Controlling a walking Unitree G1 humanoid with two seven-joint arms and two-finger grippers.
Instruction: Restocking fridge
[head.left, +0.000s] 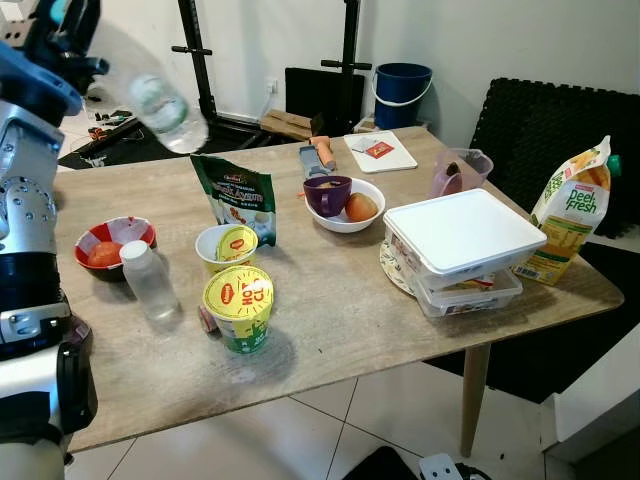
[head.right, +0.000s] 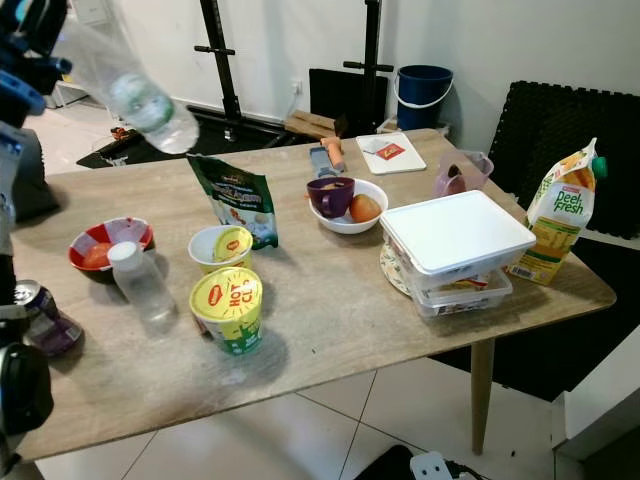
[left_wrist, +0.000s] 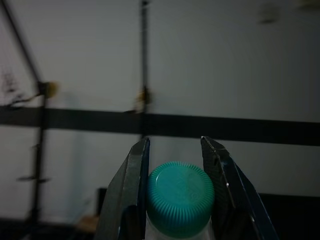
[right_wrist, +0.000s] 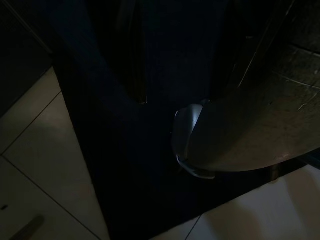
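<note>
- One clear water bottle (head.left: 160, 105) is riding high over the wooden table's (head.left: 330, 310) far left corner, at about ten o'clock in the head views, tilted with its base toward the table and blurred.
- Two black fingers (left_wrist: 131, 190) of the left gripper (left_wrist: 179, 192) are clamping the bottle just under its teal cap (left_wrist: 180, 198), one finger on each side.
- Holding by the neck is probably leaving the heavy body free to swing, so a slow, level carry to the fridge looks wise, with the bottle kept upright once clear of the table.
- Several items are waiting on the table: a second clear bottle (head.left: 150, 280) at eight o'clock, a yellow-lidded cup noodle (head.left: 240, 308) just beside it, a green snack pouch (head.left: 238, 205), a white bowl (head.left: 348, 205) with a purple cup inside, stacked white-lidded containers (head.left: 458, 250) at three o'clock, and a Peel Fresh juice carton (head.left: 570, 215) at the right edge.
- Lifting well above the pouch and the cup before turning should be avoiding a knock.
- Right gripper: its wrist view is very dark, and I cannot tell how its fingers stand.
</note>
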